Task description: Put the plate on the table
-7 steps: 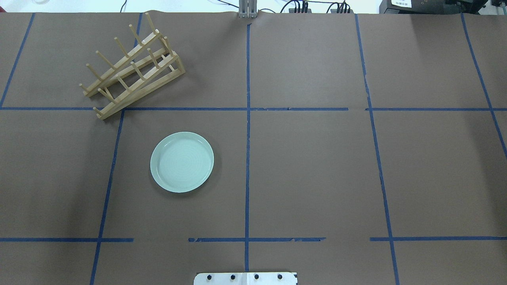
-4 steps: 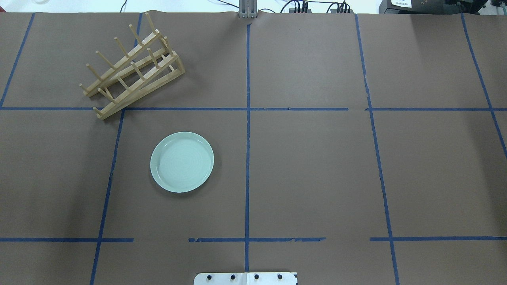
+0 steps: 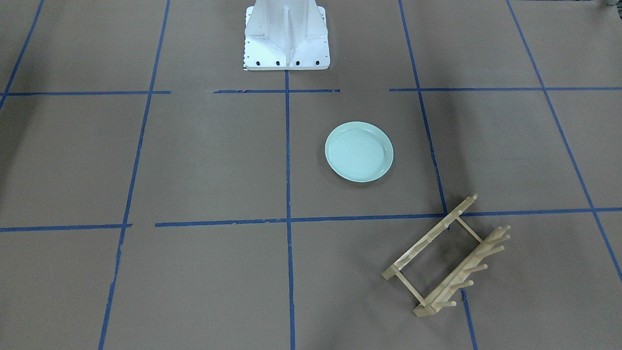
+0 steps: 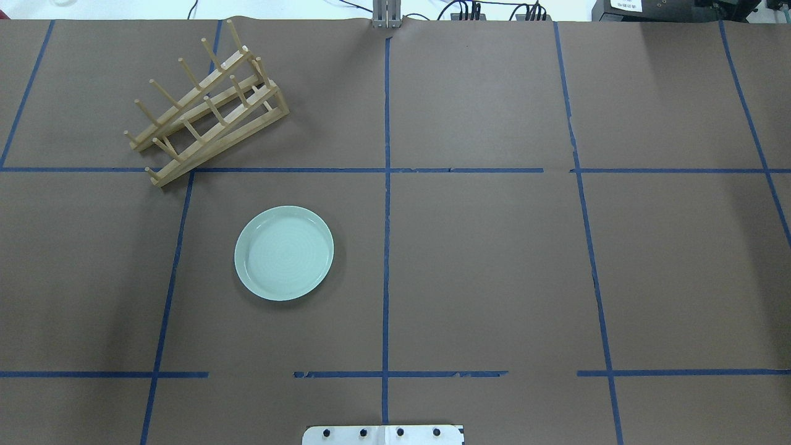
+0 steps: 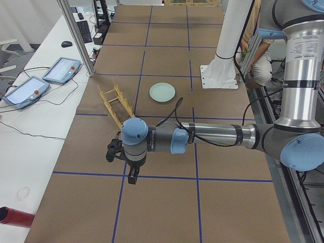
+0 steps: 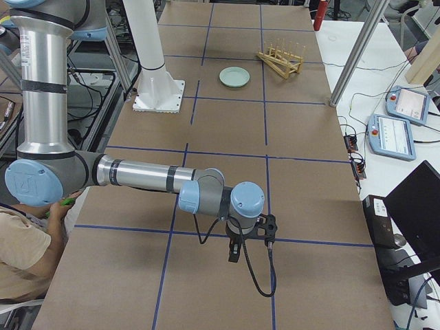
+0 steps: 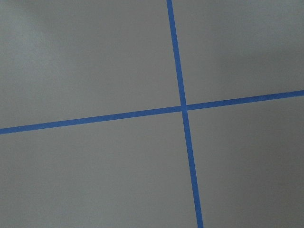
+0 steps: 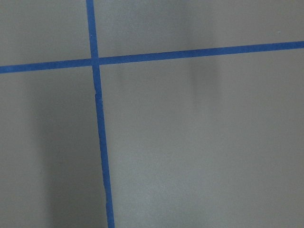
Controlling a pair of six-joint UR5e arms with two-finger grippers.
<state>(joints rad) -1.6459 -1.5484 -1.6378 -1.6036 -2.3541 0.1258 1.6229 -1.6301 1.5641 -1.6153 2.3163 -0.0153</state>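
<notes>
Nothing moved, plate point(image 4: 283, 253) on table point(image 4: 482, 266), left tool point(image 5: 132, 177), right tool point(image 6: 234, 254) unclear

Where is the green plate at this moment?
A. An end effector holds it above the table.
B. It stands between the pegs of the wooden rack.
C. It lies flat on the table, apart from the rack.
C: the plate lies flat on the table, with bare paper between it and the wooden rack.

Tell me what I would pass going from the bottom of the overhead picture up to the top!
white robot base → green plate → wooden rack
</notes>
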